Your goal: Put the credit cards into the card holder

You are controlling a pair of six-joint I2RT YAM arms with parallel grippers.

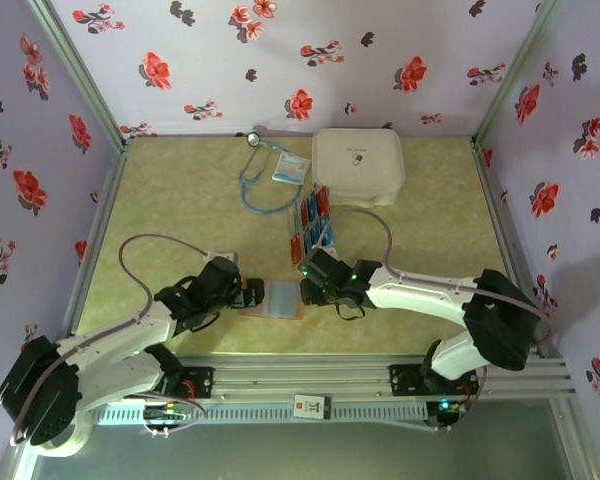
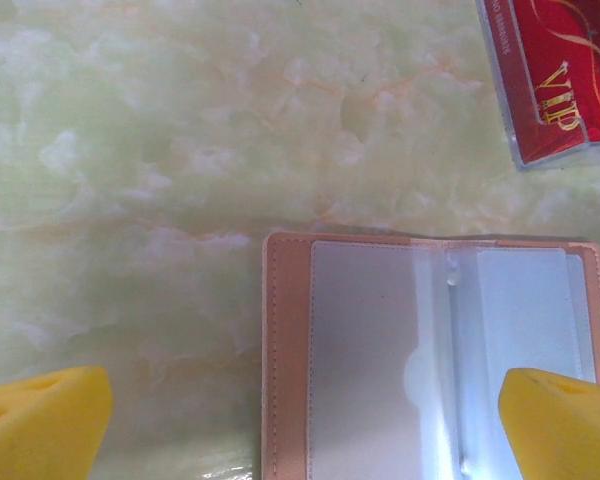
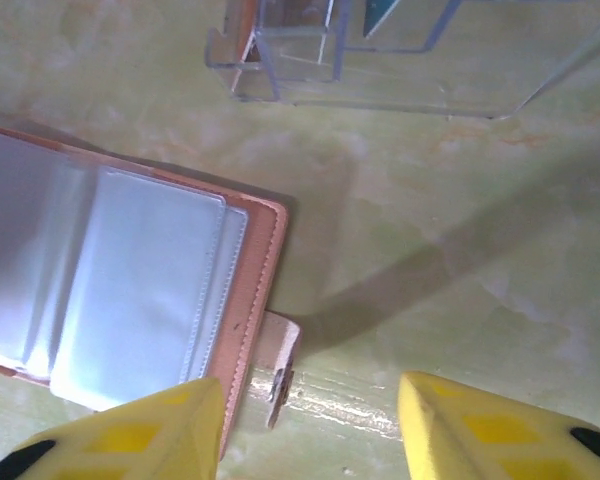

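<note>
The card holder (image 1: pixel 280 300) lies open on the table, a tan pouch with clear sleeves inside (image 2: pixel 380 350) that look empty. My left gripper (image 1: pixel 255 293) is open wide just above its left half (image 2: pixel 305 430). My right gripper (image 1: pixel 306 287) is open over its right edge (image 3: pixel 315 435). The snap tab (image 3: pixel 283 360) sits in the gap and one yellow fingertip (image 3: pixel 140 440) overlaps the tan border. Red and blue credit cards (image 1: pixel 312 225) stand in a clear tray behind the holder. One red card marked VIP (image 2: pixel 560 70) shows at the top right of the left wrist view.
The clear plastic tray (image 3: pixel 380 50) stands just beyond the holder. Further back are a large white case (image 1: pixel 357 165), a white-and-blue packet (image 1: pixel 292 170) and a stethoscope (image 1: pixel 265 175). Floral walls close in the table on three sides.
</note>
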